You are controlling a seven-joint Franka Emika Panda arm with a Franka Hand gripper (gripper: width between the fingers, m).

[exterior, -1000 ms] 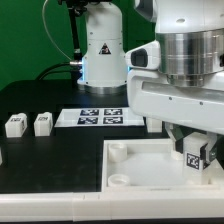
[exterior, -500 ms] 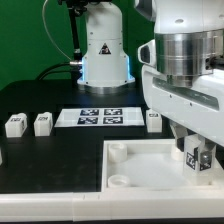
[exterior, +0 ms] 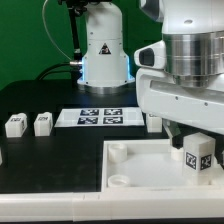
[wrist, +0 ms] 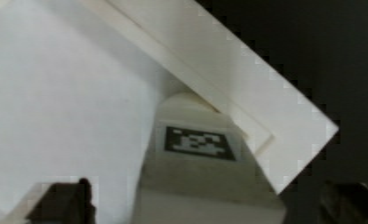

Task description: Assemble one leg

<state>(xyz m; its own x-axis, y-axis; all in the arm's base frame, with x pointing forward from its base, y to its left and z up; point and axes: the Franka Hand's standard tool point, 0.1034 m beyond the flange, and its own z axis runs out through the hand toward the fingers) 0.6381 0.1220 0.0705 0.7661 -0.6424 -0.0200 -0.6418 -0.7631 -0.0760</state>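
A leg [exterior: 196, 157], a small white block with a tag on its front face, stands upright in the near corner of the large white square part [exterior: 140, 172] at the exterior view's right. My gripper [exterior: 197, 138] is around it, open. In the wrist view the leg [wrist: 202, 150] stands between my dark fingertips [wrist: 65, 202], with a gap on each side, against the square part's raised rim [wrist: 252, 80]. Two more legs [exterior: 14, 125] [exterior: 42, 123] lie on the black table at the exterior view's left. A third [exterior: 153, 120] peeks out behind my hand.
The marker board [exterior: 100, 117] lies flat in the middle of the table. The arm's white base [exterior: 103, 50] stands behind it. The square part has a round socket [exterior: 119, 181] in its near left corner.
My fingers were down around the leg earlier. Now the hand has opened and the leg's top stands free between its fingers.
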